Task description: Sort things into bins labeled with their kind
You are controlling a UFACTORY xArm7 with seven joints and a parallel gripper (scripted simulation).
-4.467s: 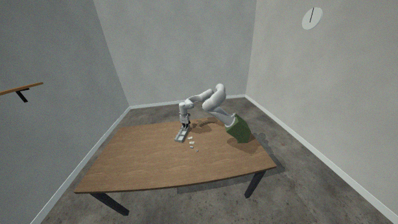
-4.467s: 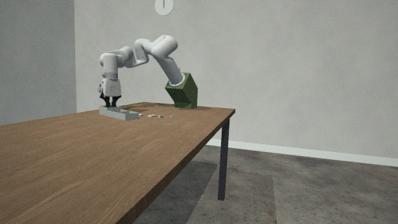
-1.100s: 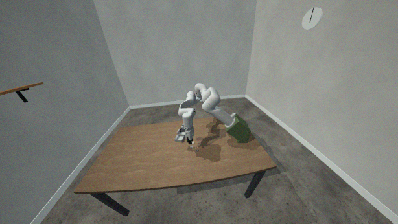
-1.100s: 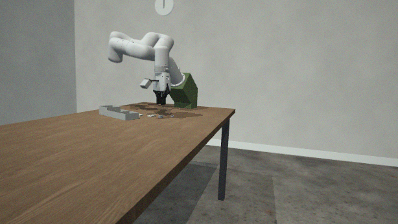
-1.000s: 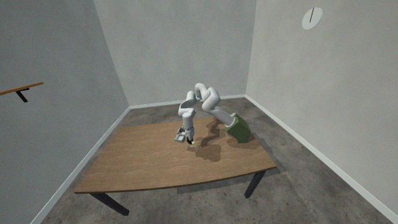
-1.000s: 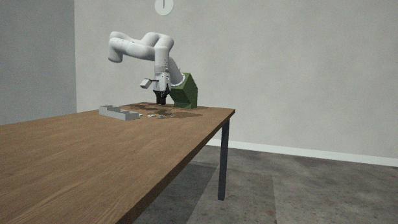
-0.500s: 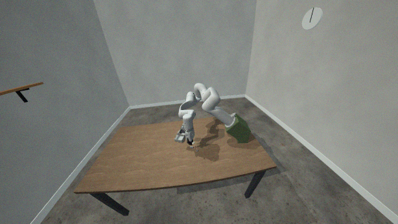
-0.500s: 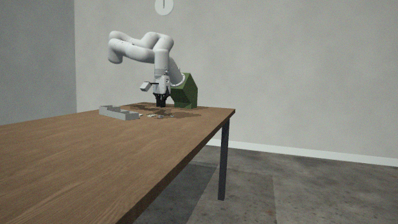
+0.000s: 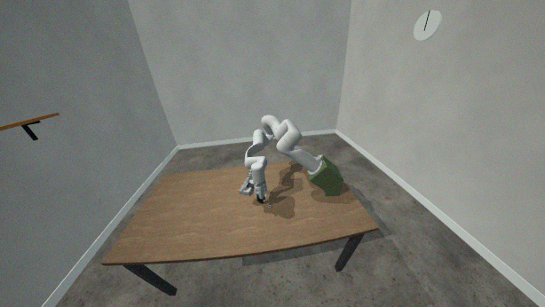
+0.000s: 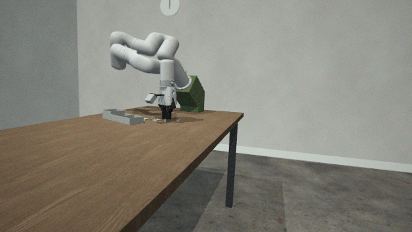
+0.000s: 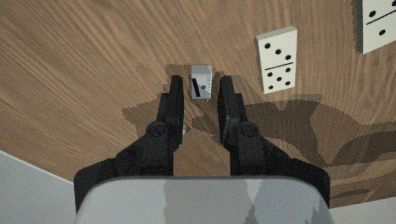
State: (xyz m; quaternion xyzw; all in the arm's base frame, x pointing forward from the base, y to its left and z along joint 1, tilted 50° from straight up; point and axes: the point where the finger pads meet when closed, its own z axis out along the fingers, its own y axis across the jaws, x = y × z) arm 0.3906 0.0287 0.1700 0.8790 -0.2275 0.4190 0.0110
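Tool (image 9: pixel 261 200) (image 10: pixel 166 118) (image 11: pixel 201 90) is released, its fingers apart and pointing down at the tabletop (image 9: pixel 200 222) (image 10: pixel 100 161) (image 11: pixel 100 60), away from its edges. A grey block (image 11: pixel 201 82) lies between the fingertips, ungripped. Two dominoes (image 11: pixel 278 60) (image 11: pixel 380 25) lie beside it. Bins (image 9: pixel 245 190) (image 10: pixel 122 117) stand nearby.

Cannot see the whole white domino with black pips (image 11: pixel 378 27), cut off at the wrist view's top right corner. Cannot identify the small pale thing (image 11: pixel 184 129) half hidden behind one black finger (image 11: pixel 175 110). Cannot read any label or see the floor inside the grey open-topped bin (image 9: pixel 245 191) (image 10: pixel 122 117). Cannot make out the tiny pale pieces (image 10: pixel 157 119) by the fingers in the exterior view. Cannot see all of the round white clock (image 9: pixel 427 25) (image 10: pixel 170 7) there, cropped above.
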